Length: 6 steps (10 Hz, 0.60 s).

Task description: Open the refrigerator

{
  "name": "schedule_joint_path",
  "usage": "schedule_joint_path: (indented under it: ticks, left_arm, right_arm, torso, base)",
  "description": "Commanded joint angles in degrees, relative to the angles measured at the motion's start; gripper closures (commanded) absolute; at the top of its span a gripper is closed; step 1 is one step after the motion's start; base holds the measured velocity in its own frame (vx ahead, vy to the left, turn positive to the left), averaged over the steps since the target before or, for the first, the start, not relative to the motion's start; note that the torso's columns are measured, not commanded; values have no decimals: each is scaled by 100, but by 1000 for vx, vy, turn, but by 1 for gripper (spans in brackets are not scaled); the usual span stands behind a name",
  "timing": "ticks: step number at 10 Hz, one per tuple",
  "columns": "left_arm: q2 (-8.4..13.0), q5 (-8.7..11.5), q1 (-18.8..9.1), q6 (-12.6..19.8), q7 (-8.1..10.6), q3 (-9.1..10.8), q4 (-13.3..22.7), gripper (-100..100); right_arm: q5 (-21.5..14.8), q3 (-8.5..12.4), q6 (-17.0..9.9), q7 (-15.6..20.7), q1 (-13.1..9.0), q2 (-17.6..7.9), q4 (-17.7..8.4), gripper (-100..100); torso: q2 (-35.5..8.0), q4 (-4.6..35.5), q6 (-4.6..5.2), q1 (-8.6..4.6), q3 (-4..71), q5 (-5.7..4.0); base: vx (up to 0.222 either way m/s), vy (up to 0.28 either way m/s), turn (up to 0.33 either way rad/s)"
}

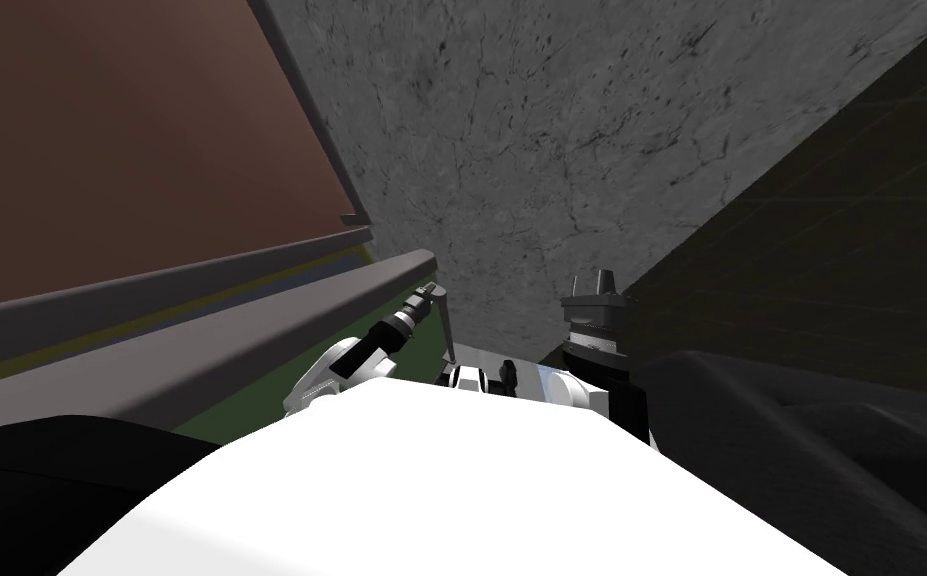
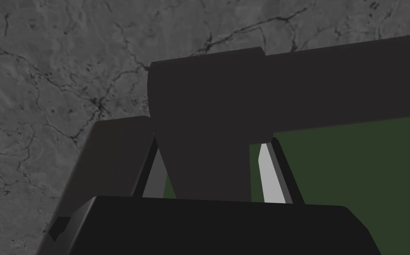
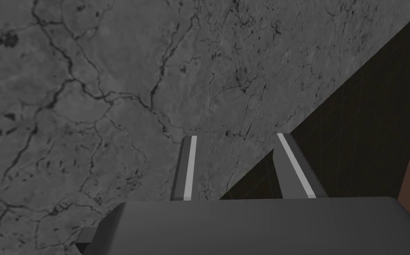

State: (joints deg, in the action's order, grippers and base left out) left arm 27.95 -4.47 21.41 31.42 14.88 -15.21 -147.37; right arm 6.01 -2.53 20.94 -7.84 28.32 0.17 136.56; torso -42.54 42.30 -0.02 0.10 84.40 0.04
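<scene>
The refrigerator door (image 1: 251, 405) is a dark green panel with a long dark grey handle bar (image 1: 251, 325) running along it. My left gripper (image 1: 429, 296) is at the bar's end. In the left wrist view its fingers (image 2: 270, 177) stand either side of the handle's dark post (image 2: 208, 133), with the green door (image 2: 354, 164) beside it. The left gripper (image 2: 212, 141) is open around that handle. My right gripper (image 1: 592, 282) hangs to the right over the floor. It stands open (image 3: 237, 137) with nothing between its fingers.
Grey marbled floor (image 1: 571, 130) spreads ahead. A brown panel (image 1: 121, 130) rises at the left, with a grey band carrying a thin yellow line (image 1: 151, 318) below it. A dark surface (image 1: 831, 230) and a black bulk (image 1: 801, 430) close in on the right.
</scene>
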Motion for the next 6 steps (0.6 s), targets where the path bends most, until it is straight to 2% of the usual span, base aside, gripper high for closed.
schedule_joint_path:
  ticks: [1,2,3,6]
  left_arm:
    - [121,26,-67,-45,3,-175,-10,100]
    - [207,48,-86,-86,13,-268,-38,100]
    - [207,48,-86,-86,13,-268,-38,100]
    - [468,114,-143,-208,42,-548,-125,100]
  right_arm:
    - [0,0,0,0,0,0,0,0]
    - [0,0,0,0,0,0,0,0]
    - [0,-1,0,0,0,1,0,0]
    - [0,-1,0,0,0,1,0,0]
  torso:
    - [-5,5,-15,5,-6,1]
    - [-5,7,-14,10,-4,0]
    - [-8,3,-8,2,-8,0]
    - [-16,10,-17,15,-10,3]
  base:
    - [-180,-92,-90]
    - [-215,-128,-125]
    - [-207,-112,-87]
    - [-247,-129,-135]
